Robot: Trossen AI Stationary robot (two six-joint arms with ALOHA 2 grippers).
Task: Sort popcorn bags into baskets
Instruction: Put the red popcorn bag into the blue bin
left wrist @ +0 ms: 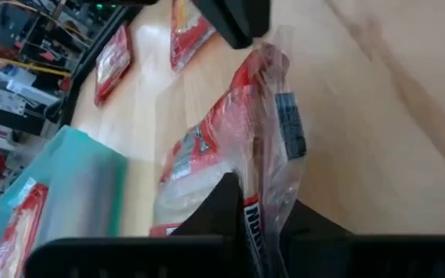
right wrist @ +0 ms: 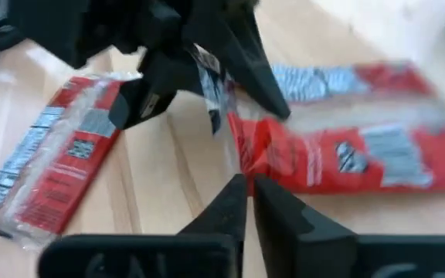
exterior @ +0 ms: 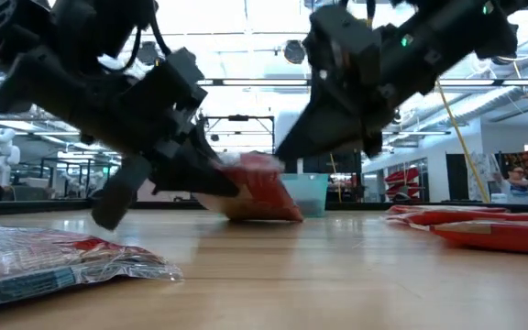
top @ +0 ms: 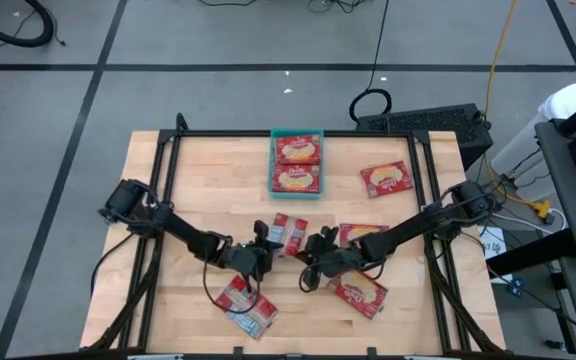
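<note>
Right, I'm working mid-surface [top: 198,170]. Teal basket [top: 297,135] sits at the middle of the far edge, two popcorn bags already flat inside, so that's the drop target. Loose packets: one [top: 386,179] near the far right corner, one near the front edge left of centre, two right of centre.

Left gripper [left wrist: 246,224] is clamped narrow on the edge of the centre bag [left wrist: 230,147]; I read it as a pinch by the seam, which is why the bag stands tilted off the wood in the low view [exterior: 255,188]. Right gripper [right wrist: 249,189] is closed with nothing between its fingers, tips just beside the same bag [right wrist: 346,158], probably steadying or waiting for a handoff.

Hard to make out: where the arms cross in the overhead, contact is hidden. Wrist views cut off most of the bag, and I can't tell whether a second packet lies under it.
</note>
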